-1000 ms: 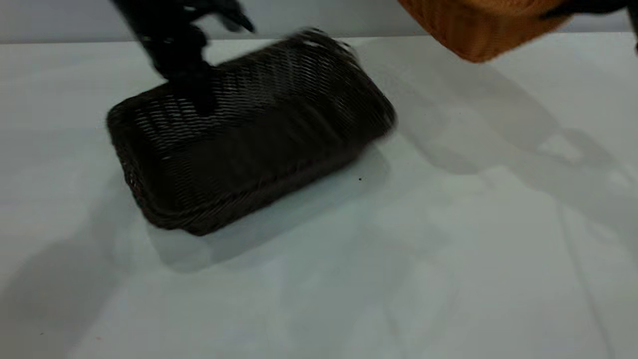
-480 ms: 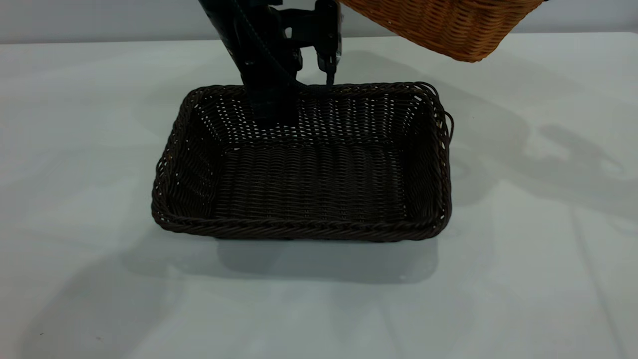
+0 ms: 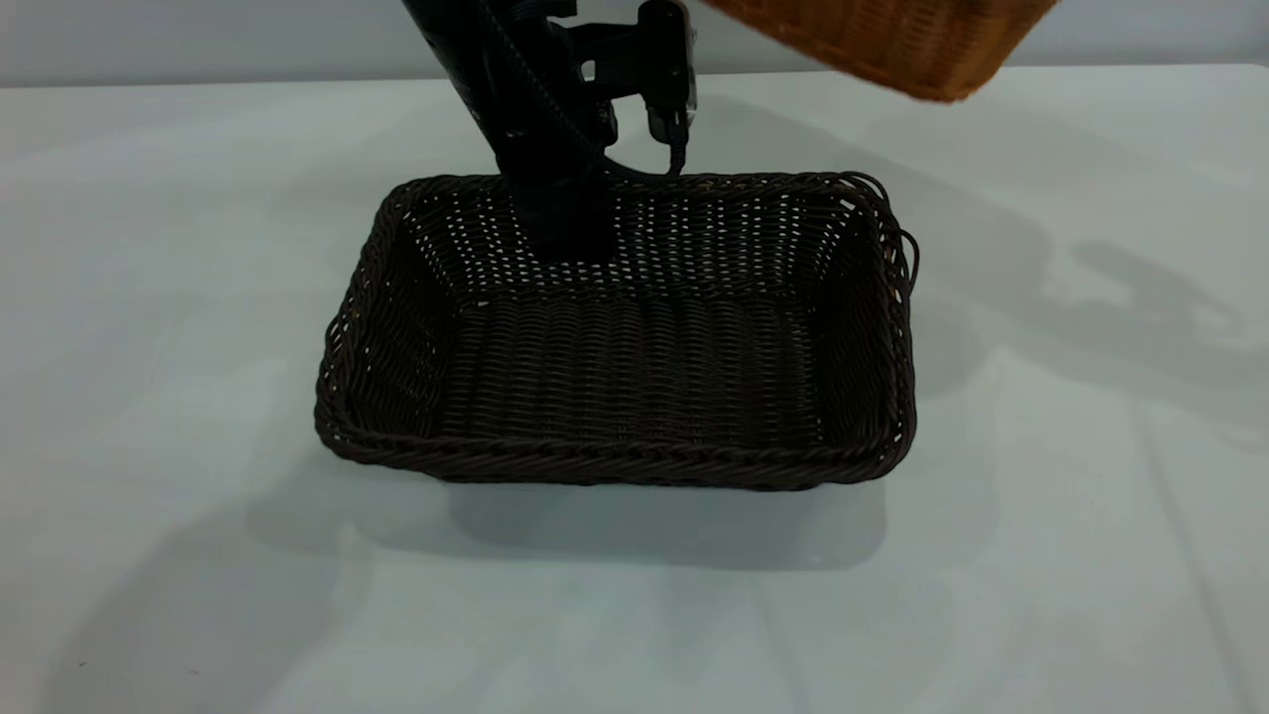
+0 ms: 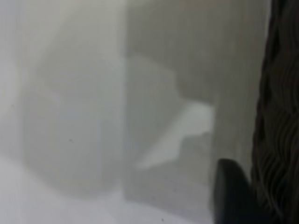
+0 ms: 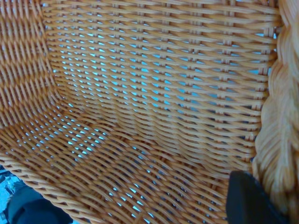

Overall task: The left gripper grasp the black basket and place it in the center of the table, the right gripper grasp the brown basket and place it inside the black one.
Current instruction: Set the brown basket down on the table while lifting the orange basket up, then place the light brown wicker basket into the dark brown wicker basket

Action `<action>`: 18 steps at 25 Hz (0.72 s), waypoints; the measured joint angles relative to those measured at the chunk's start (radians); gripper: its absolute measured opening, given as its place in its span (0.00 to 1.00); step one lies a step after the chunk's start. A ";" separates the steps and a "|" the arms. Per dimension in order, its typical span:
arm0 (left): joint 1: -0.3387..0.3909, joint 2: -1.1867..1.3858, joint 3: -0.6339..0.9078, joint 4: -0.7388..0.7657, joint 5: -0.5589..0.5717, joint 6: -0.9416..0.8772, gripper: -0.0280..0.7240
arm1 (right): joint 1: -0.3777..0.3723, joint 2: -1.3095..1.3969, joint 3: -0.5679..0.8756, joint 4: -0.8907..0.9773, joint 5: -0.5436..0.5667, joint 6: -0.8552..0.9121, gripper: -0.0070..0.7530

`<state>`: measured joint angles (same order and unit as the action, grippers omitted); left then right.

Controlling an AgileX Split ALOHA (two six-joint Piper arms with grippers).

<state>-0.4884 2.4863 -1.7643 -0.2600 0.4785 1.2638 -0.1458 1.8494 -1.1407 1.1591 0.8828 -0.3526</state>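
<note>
Exterior view
Surface: table, pale grey-white and matte, crossed by soft shadows of arms and baskets.
Room: a plain grey wall band runs behind the far table edge.
Black basket: rests flat on the table near its middle, opening upward, interior bare; loose strand loops stand out at its far right corner.
Left end effector: reaches down from above at the basket's far long wall, one finger visible inside against the weave; it appears to be letting go of that wall, though the outer finger is hidden behind the wicker.
Wrist block and cable: a black part with a cable loop, just above the far rim.
Brown basket: in the air at the top edge, above and to the right of the black one, well clear of the table, mostly cropped.
Right end effector: outside this view.

Left wrist view
Contents: a dark rounded fingertip just beside the black wicker wall, with bare table and shadows beyond.

Right wrist view
Contents: orange-tan weave fills the view; one dark finger lies inside, close against the braided rim.
Right end effector state: clamped on the brown basket's rim, outer finger hidden.
</note>
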 joint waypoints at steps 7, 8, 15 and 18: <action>-0.003 -0.058 0.000 -0.010 0.099 -0.013 0.67 | -0.008 0.000 -0.097 -0.097 0.005 0.030 0.10; -0.003 -0.079 0.000 -0.010 0.135 -0.021 0.68 | -0.013 0.000 -0.106 -0.114 0.005 0.043 0.10; -0.003 -0.322 0.000 0.022 0.494 -0.059 0.66 | -0.034 0.016 -0.124 -0.247 -0.002 0.090 0.10; -0.003 -0.461 0.000 0.054 0.608 -0.060 0.61 | -0.021 0.059 -0.126 -0.259 0.043 0.092 0.10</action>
<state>-0.4913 2.0257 -1.7643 -0.2060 1.0862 1.2041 -0.1670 1.9087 -1.2663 0.9004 0.9257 -0.2607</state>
